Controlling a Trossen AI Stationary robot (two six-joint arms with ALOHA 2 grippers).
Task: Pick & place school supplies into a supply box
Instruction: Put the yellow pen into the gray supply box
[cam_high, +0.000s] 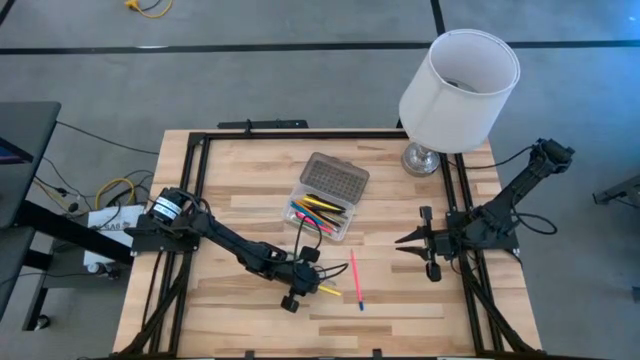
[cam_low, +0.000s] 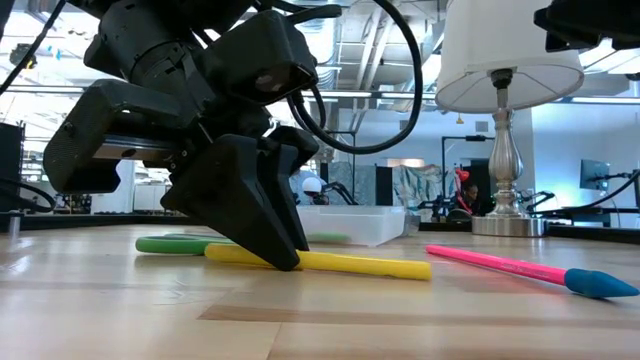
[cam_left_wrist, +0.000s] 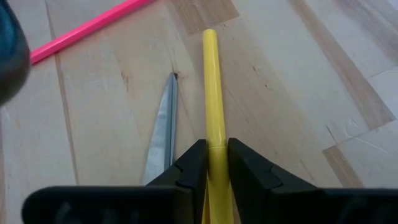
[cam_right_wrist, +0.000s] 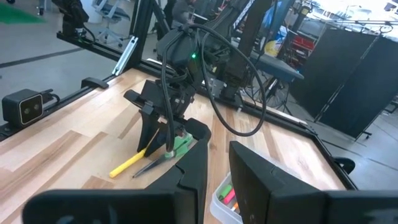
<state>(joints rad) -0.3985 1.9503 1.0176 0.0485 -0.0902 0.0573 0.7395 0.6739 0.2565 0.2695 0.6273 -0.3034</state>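
The thin plastic marker is solid yellow; the slender pen is pink with a blue cap. The small scissors have green handles and silver blades. The clear plastic box carries a grey, dot-textured lid.

Pale matt wood table; glossy yellow plastic marker; shiny metal scissors; clear plastic box

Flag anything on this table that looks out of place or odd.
A white-shaded table lamp with a silver base stands at the far right corner, unrelated to the supplies. Otherwise nothing stands out: the left claw grips the yellow marker beside green-handled scissors.
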